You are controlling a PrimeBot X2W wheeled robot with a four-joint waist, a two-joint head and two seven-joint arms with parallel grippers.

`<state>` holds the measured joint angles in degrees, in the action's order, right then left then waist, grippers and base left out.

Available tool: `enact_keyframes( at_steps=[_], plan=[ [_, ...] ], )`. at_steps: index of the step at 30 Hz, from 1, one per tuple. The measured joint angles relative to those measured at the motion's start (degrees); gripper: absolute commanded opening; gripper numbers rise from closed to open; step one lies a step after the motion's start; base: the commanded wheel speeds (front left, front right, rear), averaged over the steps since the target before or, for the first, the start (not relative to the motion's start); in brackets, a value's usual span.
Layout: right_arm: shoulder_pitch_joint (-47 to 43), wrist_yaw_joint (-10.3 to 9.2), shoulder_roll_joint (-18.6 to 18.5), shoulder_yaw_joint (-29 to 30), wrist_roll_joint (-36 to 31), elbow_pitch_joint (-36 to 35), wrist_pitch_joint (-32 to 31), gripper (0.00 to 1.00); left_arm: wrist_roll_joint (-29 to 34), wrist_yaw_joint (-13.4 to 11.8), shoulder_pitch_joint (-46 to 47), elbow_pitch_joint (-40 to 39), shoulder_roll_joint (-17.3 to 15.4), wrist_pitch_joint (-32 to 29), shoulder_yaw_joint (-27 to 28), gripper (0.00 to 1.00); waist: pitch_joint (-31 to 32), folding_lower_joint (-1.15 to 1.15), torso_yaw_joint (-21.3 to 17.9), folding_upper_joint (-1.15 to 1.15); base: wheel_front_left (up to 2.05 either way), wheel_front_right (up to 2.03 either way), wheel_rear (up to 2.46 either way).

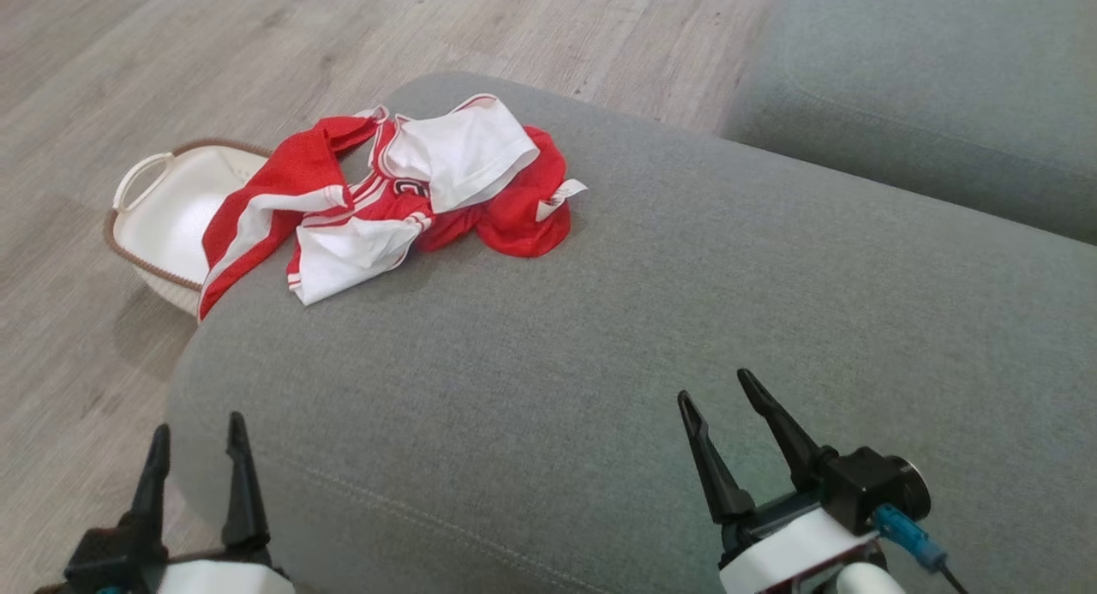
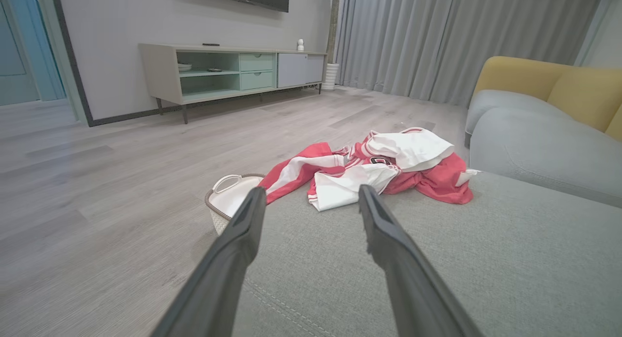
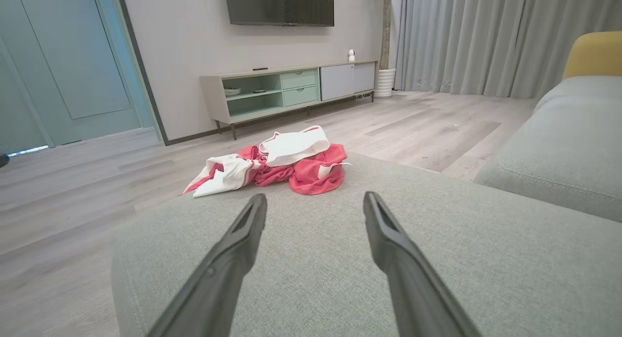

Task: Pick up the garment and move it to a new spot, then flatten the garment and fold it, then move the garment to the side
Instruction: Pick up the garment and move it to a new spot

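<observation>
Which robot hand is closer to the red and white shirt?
Left. The left gripper is straight in front of the shirt; the right gripper is farther, off to its right.

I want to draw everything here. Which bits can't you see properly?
- Garment: in the head view, its dark chest print is covered by its own white fold, so it can't be read.
- Basket: in the head view, one side is hidden by the garment and the sofa cushion.
- Left gripper: in the head view, its base is cut off by the bottom edge.
- Cabinet: in the right wrist view, the things on its shelf are too small to name.
</observation>
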<state>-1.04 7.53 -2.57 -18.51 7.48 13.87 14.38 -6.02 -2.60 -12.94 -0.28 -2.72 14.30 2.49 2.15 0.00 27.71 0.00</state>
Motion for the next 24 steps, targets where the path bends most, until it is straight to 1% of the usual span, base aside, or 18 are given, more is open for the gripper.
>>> enact_keyframes(
  at_steps=[8, 12, 15, 17, 19, 22, 24],
  plan=[
    [1.91, 0.0, -0.48, 0.02, -1.7, 0.35, 0.0, 1.0, -0.26, -1.03, 1.01, -1.78, 0.01, 0.0, 1.75, 1.0, -2.88, 0.0, 0.6, 0.0, 0.0, 0.0, 0.0],
    [2.59, 0.0, -3.3, 0.46, -2.72, 0.12, 0.0, 1.0, 0.11, -1.11, 6.16, -2.77, 0.09, 0.0, 2.01, 1.0, -5.91, 0.0, 0.76, 0.0, 0.0, 0.0, 0.0],
    [3.65, 0.0, -5.81, 0.83, -3.27, -0.35, 0.0, 1.0, 0.57, -0.31, 12.68, -2.35, 0.13, 0.01, 2.3, 1.0, -8.68, 0.0, 0.89, 0.0, 0.0, 0.0, 0.0],
    [4.4, 0.0, -7.38, 1.21, -3.56, -0.88, 0.0, 1.0, 0.9, 0.67, 17.78, -0.52, 0.0, 0.13, 2.43, 1.0, -10.68, 0.0, 0.98, 0.0, 0.0, 0.0, 0.0],
    [4.94, 0.0, -9.18, 1.6, -4.01, -1.22, 0.0, 1.0, 0.9, 1.42, 23.26, 2.91, -0.3, 0.38, 2.49, 1.0, -12.76, 0.0, 1.08, 0.0, 0.0, 0.0, 0.0],
    [5.48, 0.01, -11.81, 2.93, -4.63, -2.42, 0.0, 1.0, 1.09, 2.31, 32.31, 9.95, -1.53, 0.41, 2.48, 1.0, -15.92, 0.0, 1.26, 0.0, 0.0, 0.0, 0.0],
    [5.51, 0.0, -13.4, 4.42, -4.99, -3.35, 0.0, 1.0, 1.32, 2.67, 39.05, 16.39, -2.57, 0.41, 2.46, 1.0, -18.01, 0.0, 1.38, 0.0, 0.0, 0.0, 0.0]
  ],
)
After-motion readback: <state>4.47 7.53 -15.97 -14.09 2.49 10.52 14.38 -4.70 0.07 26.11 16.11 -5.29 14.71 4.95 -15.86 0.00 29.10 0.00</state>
